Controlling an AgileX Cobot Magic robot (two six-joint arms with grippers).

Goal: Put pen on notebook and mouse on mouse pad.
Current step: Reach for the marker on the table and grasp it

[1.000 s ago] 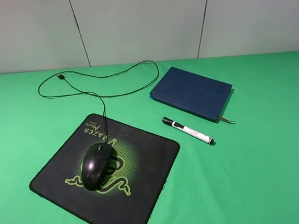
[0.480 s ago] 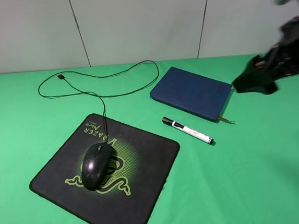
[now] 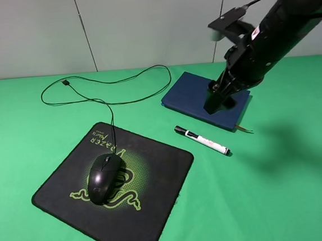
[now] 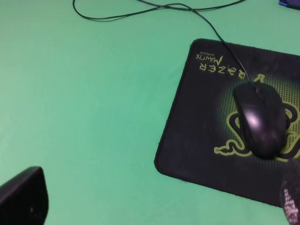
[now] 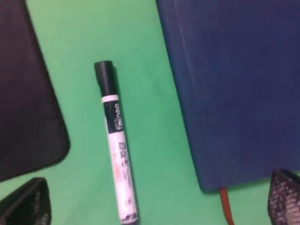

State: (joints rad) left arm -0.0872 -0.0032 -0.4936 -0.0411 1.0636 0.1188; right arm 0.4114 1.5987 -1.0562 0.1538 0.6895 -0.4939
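Observation:
The black mouse lies on the black mouse pad, over its green logo. The white pen with a black cap lies on the green cloth between the pad and the navy notebook. My right gripper hangs open above the notebook's near edge, and the pen lies between its fingers in the right wrist view. My left gripper is open and empty, off the pad's edge; the high view does not show it.
The mouse cable loops across the cloth behind the pad, ending in a USB plug. A ribbon tail sticks out of the notebook. A grey panelled wall stands behind the table.
My right arm has come in from the right edge and swung left and down, now over the notebook. Mouse, pad, pen and notebook have not moved.

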